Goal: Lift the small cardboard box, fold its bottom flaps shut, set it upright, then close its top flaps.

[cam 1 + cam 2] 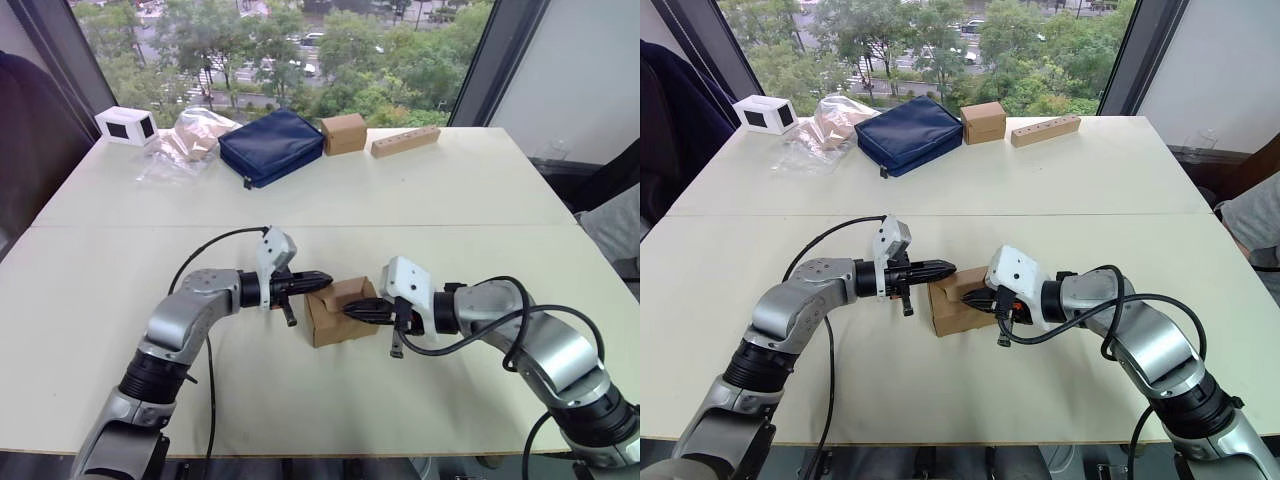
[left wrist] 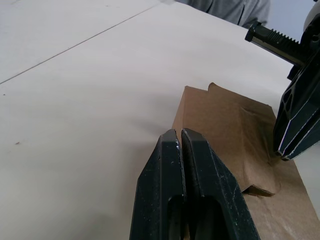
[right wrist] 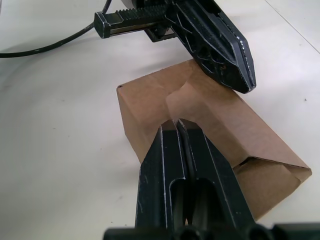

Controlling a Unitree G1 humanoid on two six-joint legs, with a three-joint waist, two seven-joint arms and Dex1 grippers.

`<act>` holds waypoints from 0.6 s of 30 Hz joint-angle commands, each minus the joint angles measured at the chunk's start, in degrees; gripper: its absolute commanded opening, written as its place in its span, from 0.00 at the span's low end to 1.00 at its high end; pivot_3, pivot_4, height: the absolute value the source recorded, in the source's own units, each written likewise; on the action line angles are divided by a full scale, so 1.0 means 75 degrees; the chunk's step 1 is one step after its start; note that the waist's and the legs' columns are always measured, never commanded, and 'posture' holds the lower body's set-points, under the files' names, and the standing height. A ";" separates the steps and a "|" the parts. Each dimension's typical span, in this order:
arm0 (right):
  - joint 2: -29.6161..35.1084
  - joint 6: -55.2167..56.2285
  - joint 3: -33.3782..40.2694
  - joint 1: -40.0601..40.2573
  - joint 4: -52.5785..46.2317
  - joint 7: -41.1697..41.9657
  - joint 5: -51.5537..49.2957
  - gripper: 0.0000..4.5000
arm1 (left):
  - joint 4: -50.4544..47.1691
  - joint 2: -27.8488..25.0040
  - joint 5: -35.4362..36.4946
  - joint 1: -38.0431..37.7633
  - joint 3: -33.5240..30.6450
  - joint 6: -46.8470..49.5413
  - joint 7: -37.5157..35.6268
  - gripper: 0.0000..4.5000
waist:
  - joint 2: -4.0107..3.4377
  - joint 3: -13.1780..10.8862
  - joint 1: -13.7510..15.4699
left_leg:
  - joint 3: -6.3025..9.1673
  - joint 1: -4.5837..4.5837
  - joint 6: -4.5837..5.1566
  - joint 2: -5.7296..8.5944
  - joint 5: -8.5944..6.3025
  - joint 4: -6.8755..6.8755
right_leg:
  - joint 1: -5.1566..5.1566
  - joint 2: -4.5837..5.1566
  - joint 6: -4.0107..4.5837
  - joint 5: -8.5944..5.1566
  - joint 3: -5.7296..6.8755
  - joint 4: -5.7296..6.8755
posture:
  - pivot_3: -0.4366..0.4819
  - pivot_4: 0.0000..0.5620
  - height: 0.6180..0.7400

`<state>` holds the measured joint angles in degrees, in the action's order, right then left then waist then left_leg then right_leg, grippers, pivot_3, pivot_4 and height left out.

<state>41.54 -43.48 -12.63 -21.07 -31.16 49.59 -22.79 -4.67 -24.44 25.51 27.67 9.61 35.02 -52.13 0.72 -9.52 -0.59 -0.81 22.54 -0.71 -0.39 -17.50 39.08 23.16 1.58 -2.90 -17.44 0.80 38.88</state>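
We are watching the left gripper, its fingers pressed together and holding nothing, reaching in over the far-left corner of the small cardboard box, which is sitting on the white counter between the two arms. The top flaps are lying folded down across the box. The right gripper, fingers likewise pinched tight with nothing between them, is pressing on those flaps from the other side. Along the far edge a white box, a plastic bag, a navy pouch, a second brown box and a wooden block are lying.
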 commanded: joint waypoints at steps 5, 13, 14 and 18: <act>0.0063 0.0277 -0.0183 -0.0040 -0.0025 -0.0056 0.0363 0.00 | -0.0274 0.0066 0.0261 0.0000 -0.0232 0.0180 0.0087 0.02 | 0.0000 0.0000 -0.0001 | 0.0000 0.0000 0.0000 0.0000 0.0000 0.0000 | 0.0000 0.0000 0.0000 0.0000 0.0000 0.0000 | 0.48 0.27 1.00; 0.0047 0.0595 -0.0427 -0.0119 0.0255 -0.0096 0.0853 0.00 | -0.0601 0.0095 0.0482 0.0070 -0.0278 0.0634 0.0314 0.02 | 0.0000 0.0000 -0.0001 | 0.0000 0.0000 0.0000 0.0000 0.0000 0.0000 | -0.0001 0.0000 0.0000 0.0000 0.0000 0.0000 | 0.48 0.27 1.00; 0.0035 0.0612 -0.0442 -0.0123 0.0284 -0.0113 0.0894 0.00 | -0.0609 0.0101 0.0510 0.0070 -0.0291 0.0690 0.0347 0.02 | 0.0000 0.0000 -0.0001 | 0.0000 0.0000 0.0000 0.0000 0.0000 0.0000 | 0.0000 0.0000 0.0000 0.0000 0.0000 0.0000 | 0.48 0.27 1.00; -0.0065 0.0656 -0.0439 -0.0174 0.0361 -0.0147 0.0953 0.00 | -0.0549 0.0045 0.0442 0.0022 -0.0237 0.0536 0.0231 0.02 | 0.0000 0.0000 -0.0001 | 0.0000 -0.0001 0.0000 0.0000 0.0000 0.0001 | -0.0001 0.0000 0.0000 0.0000 0.0000 0.0000 | 0.48 0.27 1.00</act>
<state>41.46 -38.87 -15.83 -21.52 -28.58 48.76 -16.33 -7.08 -23.68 28.27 27.57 8.51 40.25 -49.66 0.72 -9.52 -0.60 -0.81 22.54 -0.71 -0.39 -17.50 39.08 23.15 1.57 -2.90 -17.44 0.80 38.88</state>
